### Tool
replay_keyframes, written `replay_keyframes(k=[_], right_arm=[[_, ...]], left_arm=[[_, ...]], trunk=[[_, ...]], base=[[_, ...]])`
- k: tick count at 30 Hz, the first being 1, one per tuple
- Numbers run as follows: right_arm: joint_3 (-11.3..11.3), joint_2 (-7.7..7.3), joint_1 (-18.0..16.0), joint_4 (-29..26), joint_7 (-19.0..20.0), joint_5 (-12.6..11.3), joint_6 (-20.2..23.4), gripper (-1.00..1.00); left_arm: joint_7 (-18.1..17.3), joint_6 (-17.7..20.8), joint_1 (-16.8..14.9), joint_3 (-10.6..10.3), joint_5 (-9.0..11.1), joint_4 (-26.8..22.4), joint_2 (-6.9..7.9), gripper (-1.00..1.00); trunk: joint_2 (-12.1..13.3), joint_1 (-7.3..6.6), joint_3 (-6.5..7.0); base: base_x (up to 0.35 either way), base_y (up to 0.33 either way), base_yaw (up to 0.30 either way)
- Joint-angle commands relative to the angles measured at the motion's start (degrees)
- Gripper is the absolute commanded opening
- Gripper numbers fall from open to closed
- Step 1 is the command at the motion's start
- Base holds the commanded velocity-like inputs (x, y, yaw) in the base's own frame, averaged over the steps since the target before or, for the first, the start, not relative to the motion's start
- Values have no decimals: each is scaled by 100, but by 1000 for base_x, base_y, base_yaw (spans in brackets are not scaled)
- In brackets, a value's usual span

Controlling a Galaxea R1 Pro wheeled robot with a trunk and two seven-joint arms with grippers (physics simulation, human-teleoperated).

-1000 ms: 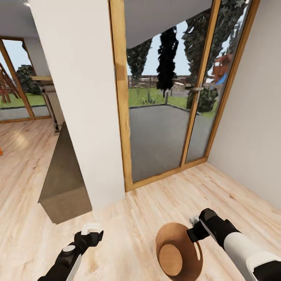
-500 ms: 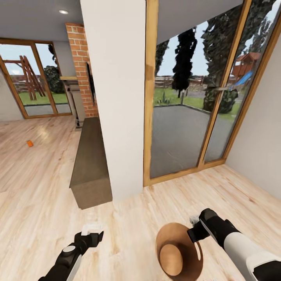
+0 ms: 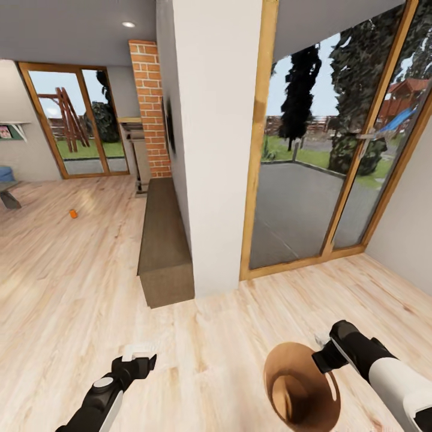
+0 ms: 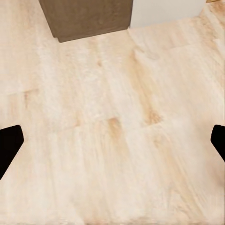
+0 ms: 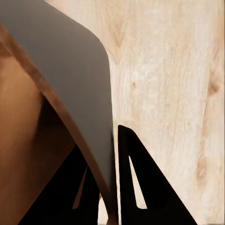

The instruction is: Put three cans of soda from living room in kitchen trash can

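- Swinging leftward, your head view is now taking in more of the living room than a second ago: the white pillar is sliding toward the middle of the picture, and the brick fireplace, a far set of glass doors and a blue sofa edge are coming into sight beyond it.
- You are carrying the tash can while driving, so keep turning gently; it is hanging tilted, mouth toward the camera, on the near side of the pillar, close to the base.
- Your right gripper is staying clamped on the bin's thin rim, one finger inside and one outside; I judge that grip shallow, so avoid jerks.
- Your left gripper is hovering over bare plank floor with its fingers spread apart and nothing between them, ready for a pick.
- Steer past the low brown cabinet at the pillar's foot, leaving room for the hanging bin.
- One orange can of soda is lying on the floor well beyond the pillar, toward the far doors; it is looking tiny from here, and its label is too small to read.
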Motion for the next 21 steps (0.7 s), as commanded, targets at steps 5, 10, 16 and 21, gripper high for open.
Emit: replay_keyframes(k=[5,10,16,21], right_arm=[[-32,-79,-3,-6,33,-235,46,-100],[-26,-52,5,-10,31,-237,46,-100],[-3,-20,13,-12,30,-237,46,-100],[9,-14,11,-14,27,-237,46,-100]], left_arm=[[4,-1,-1,1,-2,0,0,100],[5,-4,-1,-4,0,-2,-5,100],[5,-9,6,-12,2,-21,-7,100],[5,-14,8,-15,0,-21,-4,100]], trunk=[[0,0,0],[0,0,0],[0,0,0],[0,0,0]], base=[[-218,240,13],[-199,197,3],[-56,46,0],[-8,7,0]])
